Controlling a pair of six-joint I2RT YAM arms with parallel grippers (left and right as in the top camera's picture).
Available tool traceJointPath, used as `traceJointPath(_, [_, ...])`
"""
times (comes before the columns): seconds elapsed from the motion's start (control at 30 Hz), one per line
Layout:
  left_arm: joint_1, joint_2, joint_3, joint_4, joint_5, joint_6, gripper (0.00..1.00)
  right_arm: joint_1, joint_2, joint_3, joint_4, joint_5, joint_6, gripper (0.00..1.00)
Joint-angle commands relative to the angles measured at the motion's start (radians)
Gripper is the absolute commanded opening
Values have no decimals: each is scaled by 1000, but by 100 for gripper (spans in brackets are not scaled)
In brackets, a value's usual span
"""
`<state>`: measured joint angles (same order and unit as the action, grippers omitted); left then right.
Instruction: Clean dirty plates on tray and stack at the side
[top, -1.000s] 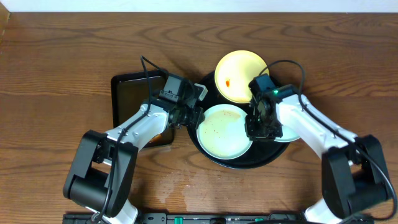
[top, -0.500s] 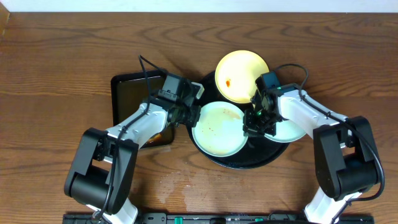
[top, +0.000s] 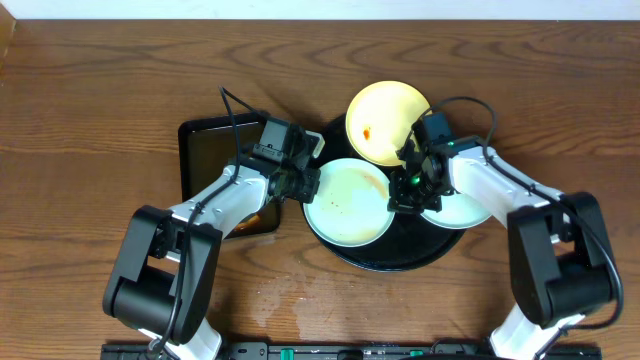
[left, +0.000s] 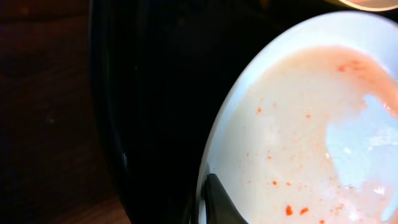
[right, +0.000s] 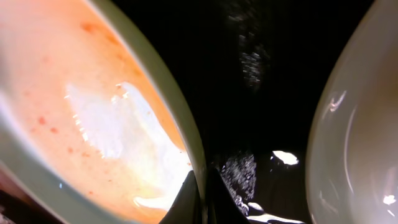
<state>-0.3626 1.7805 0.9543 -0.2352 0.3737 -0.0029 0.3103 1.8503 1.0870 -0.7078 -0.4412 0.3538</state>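
Left tool (top: 311, 186), right tool (top: 399, 199): tight on mint plate (top: 345, 207) (opposite rims)

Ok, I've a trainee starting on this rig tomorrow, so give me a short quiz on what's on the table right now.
1. True or false: the yellow plate lies wholly inside the round black tray.
2. Which plate's rim sits between the fingers of the right hand? A) the yellow plate B) the orange-speckled middle plate C) no plate.
3. Fill in: the smaller black tray left of the round one is ___ in shape.

Key
1. False: it overhangs the tray's far rim.
2. B.
3. Rectangular.
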Motion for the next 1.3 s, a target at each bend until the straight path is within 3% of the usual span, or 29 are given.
traceJointPath(0.0, [-17,15,-3,1,67,-2,8,19,-80,9,21,-118,-79,1])
traceJointPath(0.17, [-17,15,-3,1,67,-2,8,19,-91,9,20,-130,-80,1])
traceJointPath(0.3, [-17,15,-2,10,91,-2,8,19,-91,9,44,-245,-167,1])
traceJointPath(0.6, [-17,15,-2,23,115,-2,8,19,-91,9,84,-377,-266,11])
traceJointPath(0.8, [-17,15,-2,23,115,-2,8,19,-91,9,86,-380,-266,11])
traceJointPath(0.97, [-17,15,-3,23,115,-2,8,20,-91,9,85,-379,-254,1])
traceJointPath(1.13, [-17,15,-2,23,115,-2,8,21,-91,9,84,-339,-202,1])
traceJointPath(1.27, [-11,-5,3,11,115,-15,15,20,-108,12,80,-228,-161,1])
